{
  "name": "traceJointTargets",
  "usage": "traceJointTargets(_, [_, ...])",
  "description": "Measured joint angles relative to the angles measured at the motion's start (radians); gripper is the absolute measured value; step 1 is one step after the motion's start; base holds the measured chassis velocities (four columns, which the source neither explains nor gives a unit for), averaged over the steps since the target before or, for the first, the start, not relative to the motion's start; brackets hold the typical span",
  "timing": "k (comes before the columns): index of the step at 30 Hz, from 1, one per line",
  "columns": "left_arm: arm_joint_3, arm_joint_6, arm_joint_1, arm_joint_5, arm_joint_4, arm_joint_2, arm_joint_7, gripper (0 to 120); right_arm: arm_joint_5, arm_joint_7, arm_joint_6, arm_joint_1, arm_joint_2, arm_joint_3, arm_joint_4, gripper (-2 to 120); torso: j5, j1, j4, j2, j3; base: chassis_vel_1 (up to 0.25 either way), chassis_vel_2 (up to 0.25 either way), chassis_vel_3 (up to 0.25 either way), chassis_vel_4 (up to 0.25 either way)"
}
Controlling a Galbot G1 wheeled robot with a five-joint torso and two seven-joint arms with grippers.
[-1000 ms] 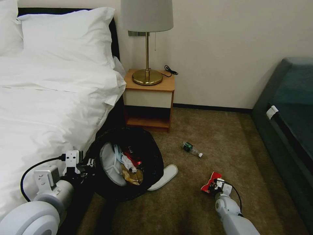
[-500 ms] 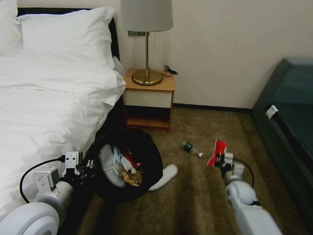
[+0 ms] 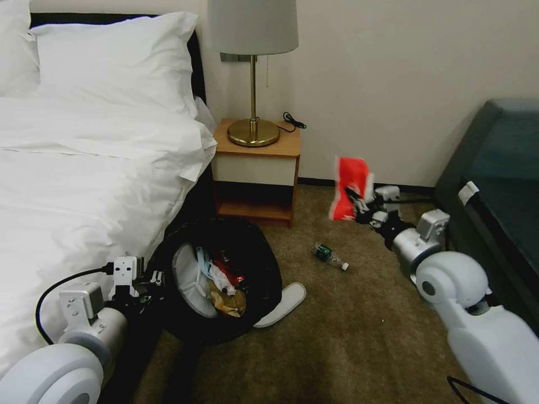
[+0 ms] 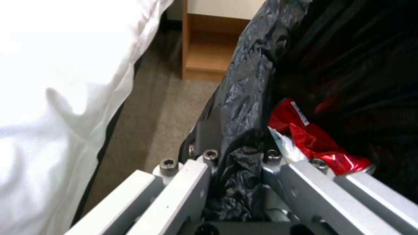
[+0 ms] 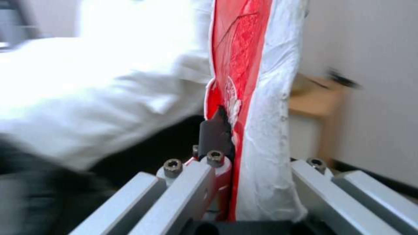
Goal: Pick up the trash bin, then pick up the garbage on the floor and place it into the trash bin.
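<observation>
The black trash bin point(image 3: 247, 247) hangs tilted beside the bed, with tissues, a tan bag and red wrappers inside. My left gripper point(image 3: 150, 279) is shut on its bag-lined rim point(image 4: 244, 107). High at the right, my right gripper point(image 3: 359, 206) is shut on a red and white snack wrapper point(image 3: 348, 188), which stands upright between the fingers point(image 5: 257, 98). A small green bottle point(image 3: 328, 255) lies on the carpet. A flat white slipper point(image 3: 283, 304) pokes out from under the bin.
The white bed point(image 3: 84, 168) fills the left side. A wooden nightstand point(image 3: 257, 168) with a brass lamp point(image 3: 252, 73) stands against the back wall. A dark green sofa point(image 3: 499, 196) runs along the right. Open brown carpet lies between them.
My right arm has lifted the red wrapper off the carpet and swung it up and back, to about nightstand height. The left arm and the bin have stayed put.
</observation>
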Motion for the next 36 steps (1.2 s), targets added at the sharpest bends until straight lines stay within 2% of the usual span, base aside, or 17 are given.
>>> traceJointTargets(4, [0.007, 0.0, -0.004, 0.0, 0.0, 0.0, 0.002, 2, 0.033, -0.025, -0.008, 0.048, -0.013, -0.05, 0.025, 0, 0.0002, 0.0, -0.0002, 0.0, 0.0, 0.0, 0.0, 0.0, 0.0])
traceJointTargets(9, [0.018, 0.0, -0.013, -0.002, 0.0, 0.004, 0.003, 2, 0.076, -0.022, -0.028, 0.196, 0.014, -0.232, 0.051, 0, -0.0001, 0.0, 0.0002, 0.0, 0.0, 0.0, 0.0, 0.0, 0.0])
traceJointTargets(10, [0.018, 0.0, -0.013, -0.002, 0.0, 0.004, 0.003, 2, 0.076, -0.022, -0.028, 0.196, 0.014, -0.232, 0.051, 0, -0.0001, 0.0, 0.0002, 0.0, 0.0, 0.0, 0.0, 0.0, 0.0])
traceJointTargets(14, [0.018, 0.0, -0.017, -0.003, 0.0, 0.005, 0.003, 2, 0.075, -0.008, -0.038, 0.276, 0.033, -0.384, 0.063, 0, 0.0, 0.0, 0.0002, 0.0, 0.0, 0.0, 0.0, 0.0, 0.0])
traceJointTargets(21, [0.018, 0.0, -0.022, -0.006, 0.0, 0.004, 0.003, 2, 0.034, -0.006, -0.043, 0.3, 0.039, -0.493, 0.064, 0, 0.0, 0.0, 0.0001, 0.0, 0.0, 0.0, 0.0, 0.0, 0.0])
traceJointTargets(28, [0.017, 0.0, -0.025, -0.021, 0.0, 0.007, -0.003, 2, -0.069, -0.008, -0.043, 0.282, 0.043, -0.562, 0.034, 1, 0.0001, 0.0, 0.0, 0.0, 0.0, 0.0, 0.0, 0.0, 0.0])
traceJointTargets(31, [0.015, 0.0, -0.027, -0.026, 0.0, 0.008, -0.006, 2, -0.119, 0.005, -0.041, 0.275, 0.046, -0.57, 0.026, 8, 0.0002, 0.0, 0.0, 0.0, 0.0, 0.0, 0.0, 0.0, 0.0])
traceJointTargets(32, [0.013, 0.0, -0.028, -0.03, 0.0, 0.009, -0.008, 2, -0.136, 0.012, -0.039, 0.272, 0.048, -0.574, 0.025, 15, 0.0002, 0.0, 0.0, 0.0, 0.0, 0.0, 0.0, 0.0, 0.0])
traceJointTargets(33, [0.013, 0.0, -0.028, -0.03, 0.0, 0.009, -0.008, 2, -0.136, 0.012, -0.039, 0.272, 0.048, -0.574, 0.025, 15, 0.0002, 0.0, 0.0, 0.0, 0.0, 0.0, 0.0, 0.0, 0.0])
traceJointTargets(35, [0.011, 0.0, -0.029, -0.037, 0.0, 0.01, -0.009, 2, -0.148, 0.014, -0.039, 0.268, 0.05, -0.575, 0.025, 27, 0.0001, 0.0, 0.0, 0.0, 0.0, 0.0, 0.0, 0.0, 0.0])
traceJointTargets(36, [0.011, 0.0, -0.029, -0.037, 0.0, 0.01, -0.009, 2, -0.148, 0.014, -0.039, 0.268, 0.05, -0.575, 0.025, 27, 0.0001, 0.0, 0.0, 0.0, 0.0, 0.0, 0.0, 0.0, 0.0])
